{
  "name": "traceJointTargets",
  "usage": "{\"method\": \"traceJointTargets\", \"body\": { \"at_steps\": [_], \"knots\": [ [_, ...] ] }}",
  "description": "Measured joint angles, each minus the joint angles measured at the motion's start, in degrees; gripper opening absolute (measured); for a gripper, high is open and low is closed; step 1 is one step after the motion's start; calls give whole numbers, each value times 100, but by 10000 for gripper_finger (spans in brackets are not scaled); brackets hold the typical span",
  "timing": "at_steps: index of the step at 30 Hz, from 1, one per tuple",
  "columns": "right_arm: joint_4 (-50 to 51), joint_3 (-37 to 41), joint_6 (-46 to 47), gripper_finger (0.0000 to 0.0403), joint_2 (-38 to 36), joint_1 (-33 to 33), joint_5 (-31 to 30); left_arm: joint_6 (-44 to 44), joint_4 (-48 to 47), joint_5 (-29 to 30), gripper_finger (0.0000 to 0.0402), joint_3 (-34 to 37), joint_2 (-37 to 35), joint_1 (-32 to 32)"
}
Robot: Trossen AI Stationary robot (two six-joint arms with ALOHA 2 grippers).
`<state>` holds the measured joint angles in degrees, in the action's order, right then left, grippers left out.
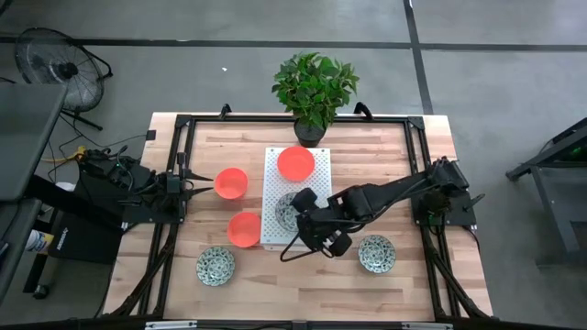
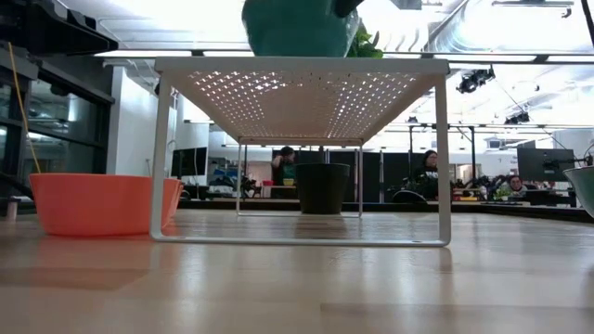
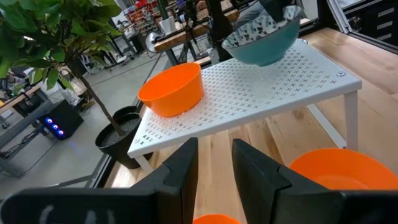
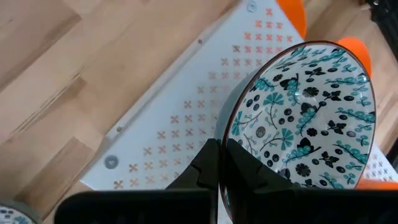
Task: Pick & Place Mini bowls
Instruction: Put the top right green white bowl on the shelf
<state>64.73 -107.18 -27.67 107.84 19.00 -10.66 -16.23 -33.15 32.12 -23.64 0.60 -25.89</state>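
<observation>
A white perforated rack stands mid-table. One orange mini bowl sits on its far part. My right gripper is shut on a white, green-patterned mini bowl at the rack's near part; in the left wrist view this bowl is tilted, close over the rack top. Two more orange bowls stand on the table left of the rack. Two patterned bowls stand near the front edge. My left gripper waits at the table's left, open by a narrow gap. My right gripper holds the patterned bowl by its rim, one finger inside the bowl and one outside. The fingers come from the table's right and near side, slanting down. The bowl is tilted at the rack top; whether its base touches the rack I cannot tell.
A potted plant stands at the far edge behind the rack; its dark pot shows under the rack in the low view. Bare wood lies right of the rack and between the two front bowls. People sit in the room beyond.
</observation>
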Motion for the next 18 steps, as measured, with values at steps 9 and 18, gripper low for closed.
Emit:
{"method": "traceJointTargets", "body": {
  "at_steps": [9,18],
  "knots": [
    [54,9,-98,0,224,2,-67,0,-2,-2,95,0,0,0],
    [92,9,-85,7,244,18,-121,0,-2,-2,95,2,0,0]
  ]
}}
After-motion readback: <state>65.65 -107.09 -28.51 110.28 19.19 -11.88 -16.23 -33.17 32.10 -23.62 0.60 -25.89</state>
